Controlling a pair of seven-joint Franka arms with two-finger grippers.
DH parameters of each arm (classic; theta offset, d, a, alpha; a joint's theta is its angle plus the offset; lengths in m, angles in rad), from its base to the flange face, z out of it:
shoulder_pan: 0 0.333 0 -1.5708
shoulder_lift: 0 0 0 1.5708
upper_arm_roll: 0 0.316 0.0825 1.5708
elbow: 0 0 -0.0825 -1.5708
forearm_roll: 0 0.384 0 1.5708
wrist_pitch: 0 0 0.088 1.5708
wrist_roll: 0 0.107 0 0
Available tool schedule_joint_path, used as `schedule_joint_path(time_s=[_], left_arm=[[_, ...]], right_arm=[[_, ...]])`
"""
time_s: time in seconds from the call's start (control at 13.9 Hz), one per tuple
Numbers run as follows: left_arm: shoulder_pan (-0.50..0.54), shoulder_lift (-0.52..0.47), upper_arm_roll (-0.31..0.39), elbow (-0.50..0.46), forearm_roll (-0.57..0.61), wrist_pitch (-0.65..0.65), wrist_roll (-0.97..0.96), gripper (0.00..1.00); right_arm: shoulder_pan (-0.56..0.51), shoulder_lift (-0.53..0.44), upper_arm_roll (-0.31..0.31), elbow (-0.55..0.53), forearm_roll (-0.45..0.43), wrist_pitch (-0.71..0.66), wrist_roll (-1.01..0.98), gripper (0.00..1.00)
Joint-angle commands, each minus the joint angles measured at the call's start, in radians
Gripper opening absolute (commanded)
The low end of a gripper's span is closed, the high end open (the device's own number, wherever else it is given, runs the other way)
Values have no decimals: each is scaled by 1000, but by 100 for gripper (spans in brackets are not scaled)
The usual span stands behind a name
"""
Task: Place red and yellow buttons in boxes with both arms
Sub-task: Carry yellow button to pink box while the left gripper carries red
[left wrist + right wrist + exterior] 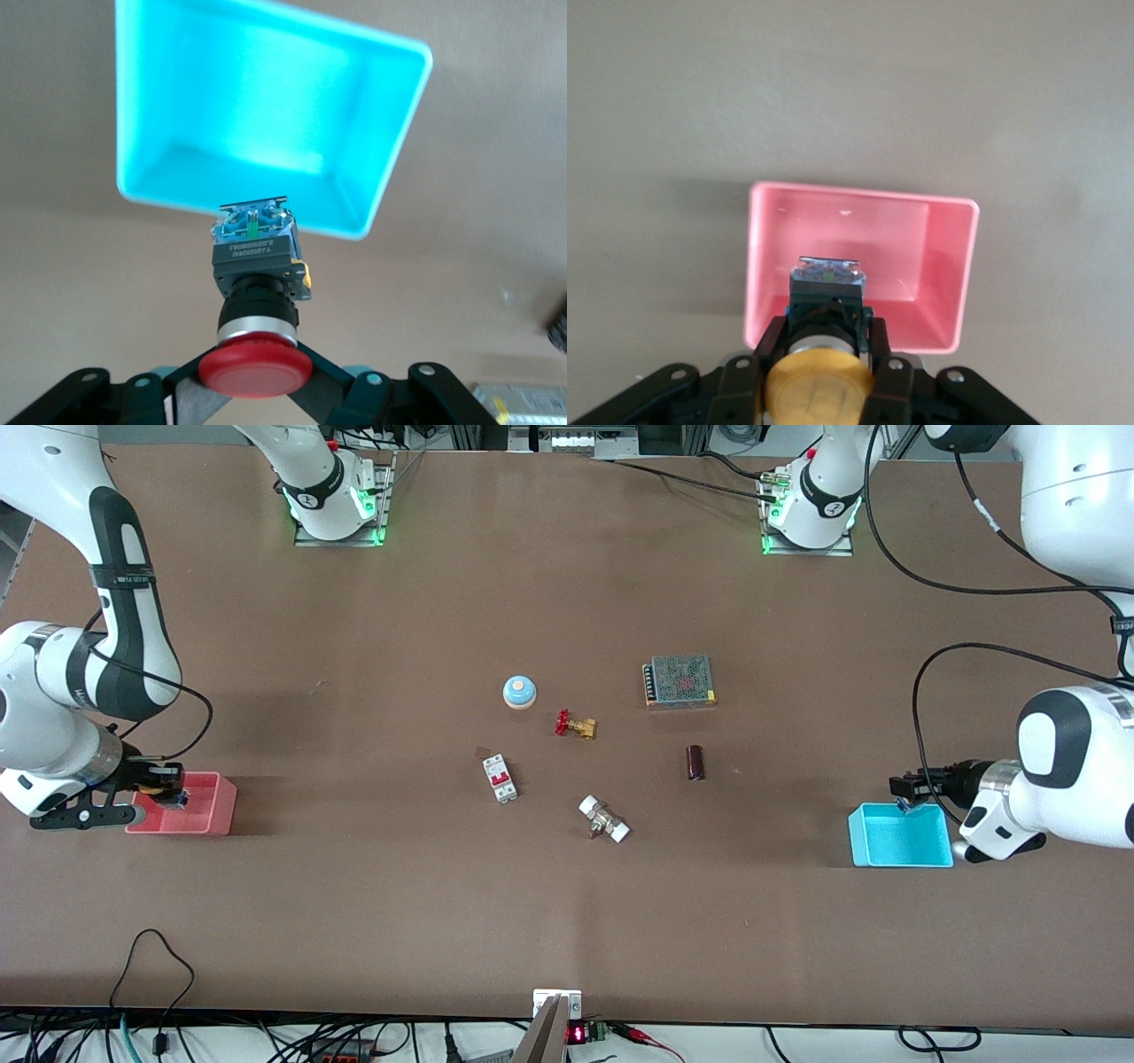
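Observation:
My right gripper [168, 790] is shut on the orange-yellow button [818, 385] and holds it over the pink-red bin [202, 817] at the right arm's end of the table. In the right wrist view the button's dark body hangs above the bin's floor [921, 257]. My left gripper [902, 788] is shut on the red button [255, 372] and holds it over the rim of the cyan bin [912, 840] at the left arm's end. In the left wrist view the button's block body [257, 252] hangs at the bin's edge [266, 88].
In the table's middle lie a blue-domed button [520, 692], a brass valve with a red handwheel [576, 725], a white-and-red breaker [500, 778], a white-ended fitting [604, 819], a dark cylinder [696, 763] and a mesh-topped box [679, 680].

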Motion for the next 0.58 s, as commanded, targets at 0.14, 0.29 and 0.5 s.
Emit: schedule_joint_path(time_s=[0.14, 0.29, 0.5], left_arm=[[-8, 99, 48, 91, -3, 59, 87, 26], [-17, 121, 50, 92, -5, 67, 85, 26], [-23, 131, 50, 94, -5, 78, 85, 26]], right_arm=[[-23, 68, 13, 155, -15, -204, -16, 4], [-29, 88, 13, 177, -15, -219, -16, 4], [-37, 148, 15, 243, -9, -218, -34, 4]])
